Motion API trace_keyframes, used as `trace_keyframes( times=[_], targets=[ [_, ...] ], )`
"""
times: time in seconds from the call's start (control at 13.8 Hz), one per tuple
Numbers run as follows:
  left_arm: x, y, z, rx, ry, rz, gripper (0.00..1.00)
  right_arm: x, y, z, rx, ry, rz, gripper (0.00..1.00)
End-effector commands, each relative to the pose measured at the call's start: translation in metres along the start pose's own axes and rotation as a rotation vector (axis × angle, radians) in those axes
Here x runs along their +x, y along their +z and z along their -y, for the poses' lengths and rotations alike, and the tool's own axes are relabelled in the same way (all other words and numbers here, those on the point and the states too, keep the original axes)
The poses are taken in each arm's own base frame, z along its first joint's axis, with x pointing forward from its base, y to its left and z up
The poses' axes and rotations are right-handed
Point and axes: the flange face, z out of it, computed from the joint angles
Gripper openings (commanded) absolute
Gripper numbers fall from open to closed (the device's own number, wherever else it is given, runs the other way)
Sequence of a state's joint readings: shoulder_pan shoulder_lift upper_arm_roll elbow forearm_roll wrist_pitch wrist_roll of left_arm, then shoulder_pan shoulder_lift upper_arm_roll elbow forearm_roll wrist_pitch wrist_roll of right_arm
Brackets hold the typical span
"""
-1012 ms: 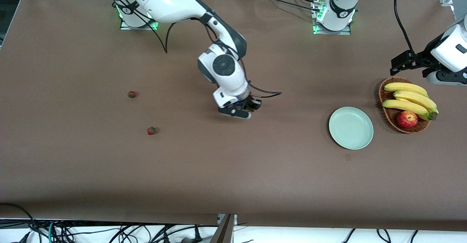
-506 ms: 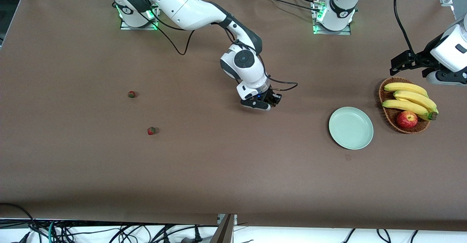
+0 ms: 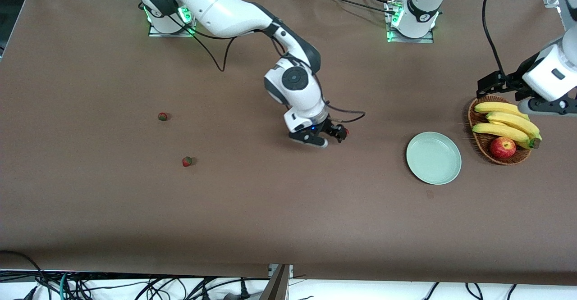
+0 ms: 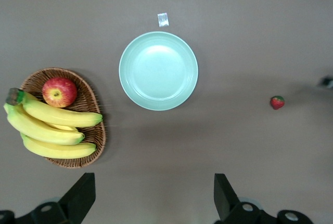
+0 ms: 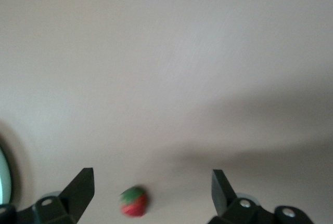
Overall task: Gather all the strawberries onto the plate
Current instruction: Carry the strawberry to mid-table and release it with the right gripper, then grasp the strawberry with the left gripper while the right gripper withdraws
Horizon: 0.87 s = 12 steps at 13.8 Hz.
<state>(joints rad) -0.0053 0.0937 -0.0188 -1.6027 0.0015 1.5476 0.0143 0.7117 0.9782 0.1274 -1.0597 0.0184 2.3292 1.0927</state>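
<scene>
My right gripper [image 3: 338, 134] hangs low over the middle of the table, and its fingers are open [image 5: 151, 183]. One strawberry [image 3: 346, 132] shows just beside its fingers. In the right wrist view that strawberry [image 5: 133, 202] is blurred between the open fingers and touches neither. It also shows in the left wrist view [image 4: 277, 102]. Two more strawberries [image 3: 162, 116] [image 3: 187, 161] lie toward the right arm's end. The mint-green plate [image 3: 433, 158] [image 4: 158, 70] has nothing on it. My left gripper [image 3: 496, 84] is open and empty [image 4: 153, 185] above the basket's edge.
A brown wicker basket [image 3: 478, 142] with bananas [image 3: 507, 122] and a red apple [image 3: 502, 147] stands beside the plate, toward the left arm's end. It also shows in the left wrist view [image 4: 99, 135]. A small tape mark [image 3: 429, 194] lies on the table near the plate.
My right gripper has moved toward the plate. The strawberry now shows beside its fingers. My left arm has shifted slightly.
</scene>
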Motion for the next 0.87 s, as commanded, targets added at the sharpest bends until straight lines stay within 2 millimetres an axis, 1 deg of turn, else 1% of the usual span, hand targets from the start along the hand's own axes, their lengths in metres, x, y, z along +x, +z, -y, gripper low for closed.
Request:
trace_keyframes(
  times=[0.0, 0.07, 0.14, 0.22, 0.29, 0.36, 0.43, 0.51, 0.58, 0.65, 0.72, 0.79],
  targets=[
    [0.023, 0.038, -0.016, -0.031, 0.032, 0.082, 1.0, 0.047, -0.054, -0.035, -0.146, -0.101, 0.073, 1.0],
    [0.034, 0.061, -0.037, -0.045, 0.052, 0.117, 1.0, 0.062, -0.072, -0.054, -0.194, -0.129, 0.098, 1.0],
    [0.044, 0.08, -0.057, -0.068, 0.068, 0.131, 1.0, 0.076, -0.082, -0.075, -0.218, -0.149, 0.113, 1.0],
    [0.052, 0.093, -0.079, -0.062, 0.07, 0.111, 1.0, 0.085, -0.087, -0.096, -0.24, -0.166, 0.126, 1.0],
    [0.059, 0.111, -0.099, -0.055, 0.038, 0.109, 1.0, 0.096, -0.098, -0.119, -0.259, -0.168, 0.135, 1.0],
    [0.064, 0.125, -0.122, -0.045, -0.011, 0.11, 1.0, 0.109, -0.103, -0.146, -0.276, -0.169, 0.146, 1.0],
    [0.068, 0.144, -0.15, -0.024, -0.054, 0.104, 1.0, 0.114, -0.109, -0.164, -0.285, -0.203, 0.161, 1.0],
    [0.071, 0.169, -0.177, -0.008, -0.082, 0.091, 1.0, 0.114, -0.114, -0.176, -0.295, -0.246, 0.178, 1.0],
    [0.071, 0.197, -0.198, 0.002, -0.093, 0.066, 1.0, 0.118, -0.119, -0.198, -0.31, -0.265, 0.197, 1.0],
    [0.066, 0.224, -0.219, 0.018, -0.096, 0.027, 1.0, 0.123, -0.122, -0.222, -0.325, -0.271, 0.216, 1.0],
    [0.056, 0.249, -0.238, 0.026, -0.1, -0.005, 1.0, 0.127, -0.126, -0.244, -0.335, -0.281, 0.234, 1.0],
    [0.049, 0.271, -0.25, 0.019, -0.111, -0.038, 1.0, 0.128, -0.13, -0.264, -0.341, -0.317, 0.255, 1.0]
  ],
)
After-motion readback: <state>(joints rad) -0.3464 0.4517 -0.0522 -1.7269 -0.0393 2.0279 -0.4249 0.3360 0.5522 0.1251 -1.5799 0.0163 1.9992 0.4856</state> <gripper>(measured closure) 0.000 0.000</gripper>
